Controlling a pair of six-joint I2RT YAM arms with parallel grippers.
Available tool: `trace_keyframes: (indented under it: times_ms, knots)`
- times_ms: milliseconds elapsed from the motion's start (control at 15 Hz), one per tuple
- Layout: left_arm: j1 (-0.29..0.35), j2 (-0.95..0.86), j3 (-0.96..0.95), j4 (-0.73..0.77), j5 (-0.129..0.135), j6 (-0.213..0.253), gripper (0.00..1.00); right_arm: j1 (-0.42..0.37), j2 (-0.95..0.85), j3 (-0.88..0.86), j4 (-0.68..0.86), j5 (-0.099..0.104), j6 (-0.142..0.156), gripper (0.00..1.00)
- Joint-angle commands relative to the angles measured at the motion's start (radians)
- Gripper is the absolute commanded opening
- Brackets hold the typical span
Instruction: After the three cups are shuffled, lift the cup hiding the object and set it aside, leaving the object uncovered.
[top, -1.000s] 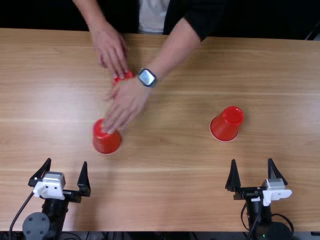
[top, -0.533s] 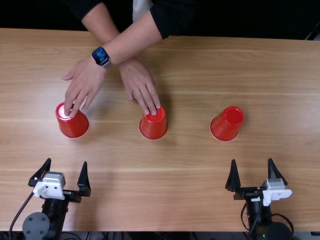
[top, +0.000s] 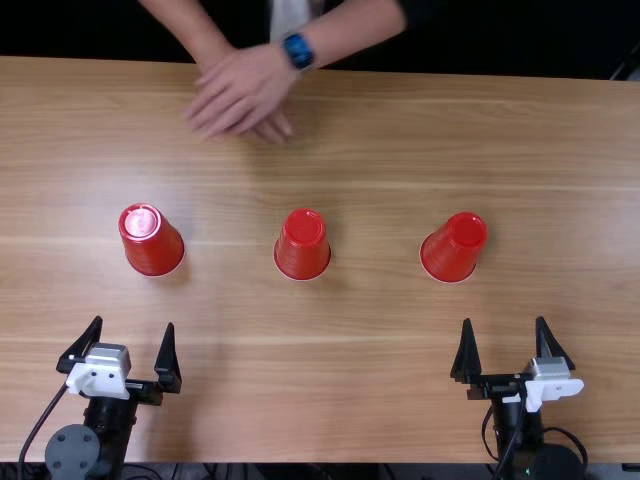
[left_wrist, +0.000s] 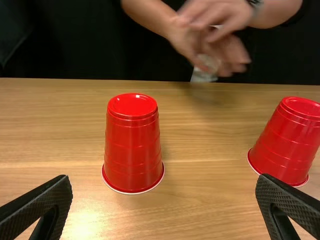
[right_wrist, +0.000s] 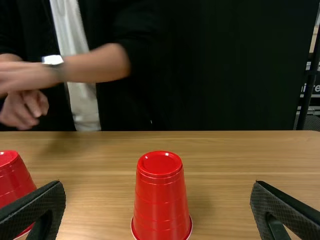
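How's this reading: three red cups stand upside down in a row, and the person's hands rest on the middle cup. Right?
Not quite. The left cup, middle cup and right cup do stand upside down in a row, but the person's hands touch none: they are near the table's far edge, as the top view shows.

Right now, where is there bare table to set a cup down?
Free: the far right of the table, beyond the right cup, and the near strip between the left gripper and right gripper. Gaps beside the middle cup are narrower. Crowded: the far edge past the left cup, where the person's hands are.
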Motion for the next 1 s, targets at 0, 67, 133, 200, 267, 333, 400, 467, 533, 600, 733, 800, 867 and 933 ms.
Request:
trace_keyframes:
  times_ms: [0, 67, 133, 200, 267, 333, 400, 467, 533, 600, 733, 800, 867, 933]
  knots:
    - [-0.002, -0.012, -0.036, -0.006, 0.005, 0.007, 1.0, -0.01, -0.007, -0.004, 0.001, -0.004, -0.003, 1.0]
    - [-0.002, -0.012, -0.036, -0.006, 0.005, 0.007, 1.0, -0.01, -0.007, -0.004, 0.001, -0.004, -0.003, 1.0]
    - [-0.002, -0.012, -0.036, -0.006, 0.006, 0.007, 1.0, -0.01, -0.007, -0.004, 0.001, -0.004, -0.003, 1.0]
    - [-0.002, -0.012, -0.036, -0.006, 0.006, 0.007, 1.0, -0.01, -0.007, -0.004, 0.001, -0.004, -0.003, 1.0]
    - [-0.002, -0.012, -0.036, -0.006, 0.005, 0.007, 1.0, -0.01, -0.007, -0.004, 0.001, -0.004, -0.003, 1.0]
    - [-0.002, -0.012, -0.036, -0.006, 0.006, 0.007, 1.0, -0.01, -0.007, -0.004, 0.001, -0.004, -0.003, 1.0]
    - [-0.002, -0.012, -0.036, -0.006, 0.006, 0.007, 1.0, -0.01, -0.007, -0.004, 0.001, -0.004, -0.003, 1.0]
    - [-0.002, -0.012, -0.036, -0.006, 0.005, 0.007, 1.0, -0.01, -0.007, -0.004, 0.001, -0.004, -0.003, 1.0]
    - [-0.002, -0.012, -0.036, -0.006, 0.005, 0.007, 1.0, -0.01, -0.007, -0.004, 0.001, -0.004, -0.003, 1.0]
    - [-0.01, -0.012, -0.036, -0.006, 0.016, 0.007, 1.0, -0.01, -0.007, -0.004, 0.001, -0.004, -0.003, 1.0]
    - [-0.008, -0.012, -0.036, -0.006, 0.006, 0.007, 1.0, -0.01, -0.007, -0.004, 0.001, -0.004, -0.003, 1.0]
    - [-0.007, -0.012, -0.036, -0.006, 0.005, 0.007, 1.0, -0.01, -0.007, -0.004, 0.001, -0.004, -0.001, 1.0]
    - [-0.007, -0.012, -0.036, -0.006, 0.005, 0.009, 1.0, -0.01, -0.007, -0.004, 0.0, -0.004, -0.003, 1.0]
    - [-0.008, -0.012, -0.036, -0.006, 0.014, 0.01, 1.0, -0.01, -0.007, -0.005, -0.002, -0.004, -0.001, 1.0]
